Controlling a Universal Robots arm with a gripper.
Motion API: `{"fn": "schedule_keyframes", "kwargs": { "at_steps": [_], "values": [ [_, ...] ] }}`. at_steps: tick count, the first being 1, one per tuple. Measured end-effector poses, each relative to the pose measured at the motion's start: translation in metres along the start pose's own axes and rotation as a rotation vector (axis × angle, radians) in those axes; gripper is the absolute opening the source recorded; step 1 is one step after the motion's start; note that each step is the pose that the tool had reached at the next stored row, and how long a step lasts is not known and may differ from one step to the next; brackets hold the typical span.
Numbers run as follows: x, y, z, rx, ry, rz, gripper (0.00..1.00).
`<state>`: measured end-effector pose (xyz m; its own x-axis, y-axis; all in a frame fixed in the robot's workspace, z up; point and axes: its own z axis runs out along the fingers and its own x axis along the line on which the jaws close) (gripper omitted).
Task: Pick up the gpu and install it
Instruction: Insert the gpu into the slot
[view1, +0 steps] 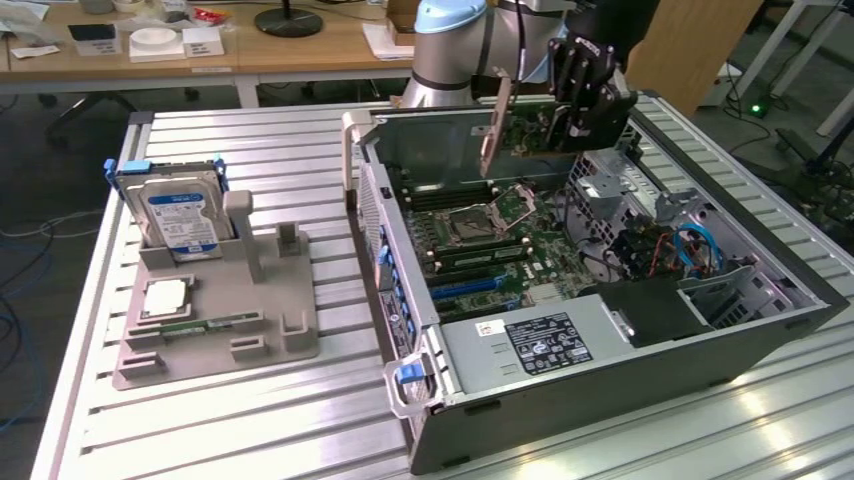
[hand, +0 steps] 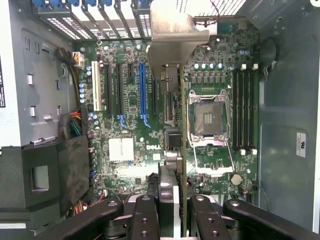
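Observation:
The gpu (view1: 531, 140) hangs on edge over the open computer case (view1: 747, 330), its silver end bracket (view1: 497, 118) toward the exterior view's left. My gripper (view1: 579, 115) is shut on its upper edge. In the wrist view the gpu (hand: 174, 135) appears edge-on between my black fingers (hand: 145, 220), with the gripper (hand: 175, 222) clamped on it and the bracket (hand: 172, 45) at the far end. Below it lies the motherboard (hand: 125, 150), with the blue slots (hand: 142, 90) just beside the card's line. The card is above the board and not touching it.
The CPU socket (hand: 207, 117) and memory slots (hand: 245, 107) lie on the other side of the card. A grey holder (view1: 227, 320) at the exterior view's left carries a hard drive (view1: 180, 215), a processor (view1: 163, 298) and a memory stick (view1: 200, 325). Cables (view1: 674, 250) fill the case's right.

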<state>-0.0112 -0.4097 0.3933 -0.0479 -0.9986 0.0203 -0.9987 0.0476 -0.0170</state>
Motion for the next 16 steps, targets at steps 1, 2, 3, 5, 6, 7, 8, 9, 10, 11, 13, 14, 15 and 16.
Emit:
{"fn": "schedule_keyframes", "kwargs": {
  "at_steps": [1, 2, 3, 5, 6, 7, 8, 9, 10, 11, 13, 14, 15, 16],
  "values": [
    [0.0, 0.0008, 0.0002, 0.005, -0.0003, 0.0, 0.28],
    [0.0, 0.0016, 0.0005, 0.0109, -0.0006, 0.0, 0.28],
    [0.0, 0.0023, 0.001, 0.0186, -0.0011, 0.0, 0.28],
    [0.0, 0.0034, 0.0022, 0.0273, -0.0016, 0.001, 0.28],
    [0.0, 0.0039, 0.0025, 0.0273, -0.0015, 0.001, 0.28],
    [0.0, 0.0044, 0.0028, 0.0273, -0.0015, 0.001, 0.28],
    [0.0, 0.0051, 0.0031, 0.0273, -0.0015, 0.001, 0.28],
    [0.0, 0.0058, 0.0033, 0.0273, -0.0013, 0.001, 0.28],
    [0.0, 0.0065, 0.0034, 0.0273, -0.0013, 0.001, 0.28],
    [0.0, 0.007, 0.0035, 0.0273, -0.0013, 0.001, 0.28],
    [0.0, 0.0084, 0.0037, 0.0274, -0.0015, 0.001, 0.28],
    [0.0, 0.0095, 0.0037, 0.0273, -0.0015, 0.001, 0.28],
    [0.0, 0.0111, 0.0038, 0.0274, -0.0016, 0.001, 0.28],
    [0.001, 0.0129, 0.0038, 0.0274, -0.0016, 0.001, 0.28]
  ]
}}
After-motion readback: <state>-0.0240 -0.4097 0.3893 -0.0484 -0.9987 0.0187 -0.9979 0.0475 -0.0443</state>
